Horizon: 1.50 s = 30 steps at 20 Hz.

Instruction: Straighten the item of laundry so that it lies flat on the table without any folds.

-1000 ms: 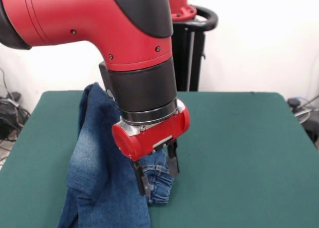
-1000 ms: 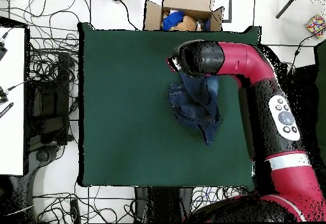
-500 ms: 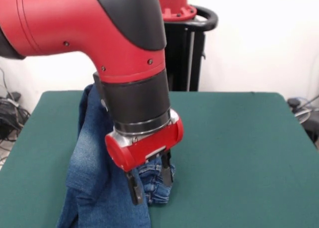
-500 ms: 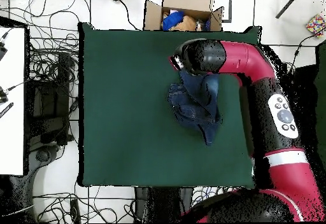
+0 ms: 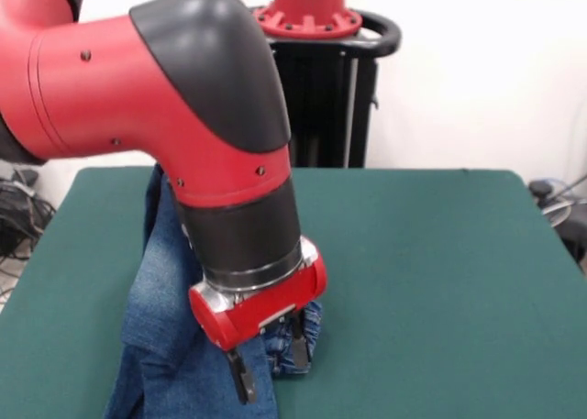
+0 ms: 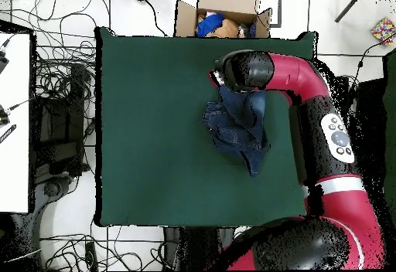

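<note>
- One tool (image 5: 269, 366), on the red and black arm (image 5: 174, 135), hangs low over the bunched end of the jeans; its two dark fingers (image 5: 240, 376) stand apart, with a wide gap between them, gripping nothing visible
- One pair of blue denim jeans (image 5: 170, 327) lies crumpled on the desk (image 5: 431, 281), folded over itself, with a gathered lump just beside the fingertips
- In the front view the jeans stretch from the desk's far left part to the near edge, partly hidden behind the arm
- In the overhead view the jeans (image 6: 238, 128) form one compact heap right of the desk's middle, near its right edge
- One desk (image 6: 155, 130), covered in dark green cloth, carries only the jeans
- One open cardboard box (image 6: 224, 18) holding coloured items stands beyond the desk's top edge in the overhead view
</note>
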Each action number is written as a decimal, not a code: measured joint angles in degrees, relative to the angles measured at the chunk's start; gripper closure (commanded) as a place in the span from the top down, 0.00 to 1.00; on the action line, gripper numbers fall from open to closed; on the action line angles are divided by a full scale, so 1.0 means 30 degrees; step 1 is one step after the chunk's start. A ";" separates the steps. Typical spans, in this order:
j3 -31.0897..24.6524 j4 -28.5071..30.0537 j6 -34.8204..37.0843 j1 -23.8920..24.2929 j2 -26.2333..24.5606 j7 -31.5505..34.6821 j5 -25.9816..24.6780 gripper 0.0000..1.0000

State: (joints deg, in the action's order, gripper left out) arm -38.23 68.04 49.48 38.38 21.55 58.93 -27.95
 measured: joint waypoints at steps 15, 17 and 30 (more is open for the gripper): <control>0.0132 -0.1302 -0.0004 -0.0771 -0.1468 0.0000 -0.0170 1.00; 0.0132 -0.1315 -0.0004 -0.0831 -0.1501 0.0000 -0.0181 1.00; 0.0892 -0.1534 0.0762 -0.1042 -0.1615 0.0000 -0.1334 1.00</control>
State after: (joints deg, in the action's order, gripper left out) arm -35.55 63.44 51.77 35.26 16.70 58.93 -31.95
